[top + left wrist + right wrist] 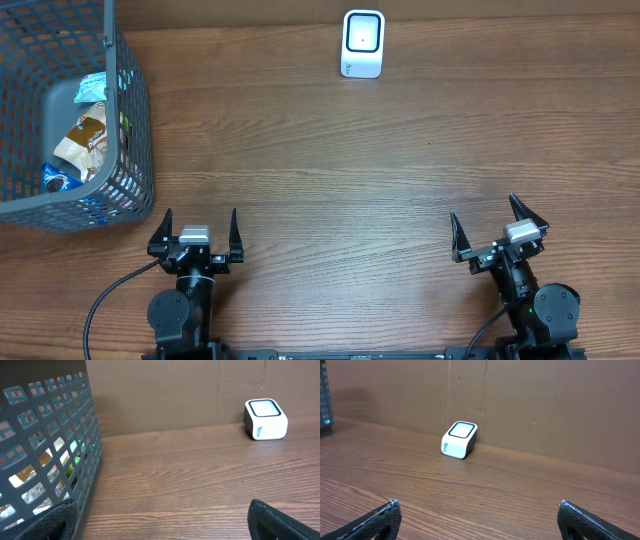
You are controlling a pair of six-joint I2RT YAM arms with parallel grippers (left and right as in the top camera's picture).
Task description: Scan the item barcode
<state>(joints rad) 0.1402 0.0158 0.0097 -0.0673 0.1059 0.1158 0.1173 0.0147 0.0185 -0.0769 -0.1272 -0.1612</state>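
Several packaged items [82, 140] lie in a grey mesh basket [135, 120] at the table's left; barcodes cannot be made out. A small white scanner box [362, 43] stands at the far edge, also seen in the left wrist view as the scanner [265, 419] and in the right wrist view as the scanner [459, 439]. My left gripper [201, 230] hovers near the front edge, right of the basket, open and empty. My right gripper [490, 228] hovers at the front right, open and empty. The left gripper [162, 510] and right gripper [477, 510] have only bare wood between their fingers.
The basket wall [50, 445] rises close beside my left finger. A brown cardboard wall [545, 405] backs the table behind the scanner. Wooden tabletop [340, 180] stretches between the grippers and the scanner.
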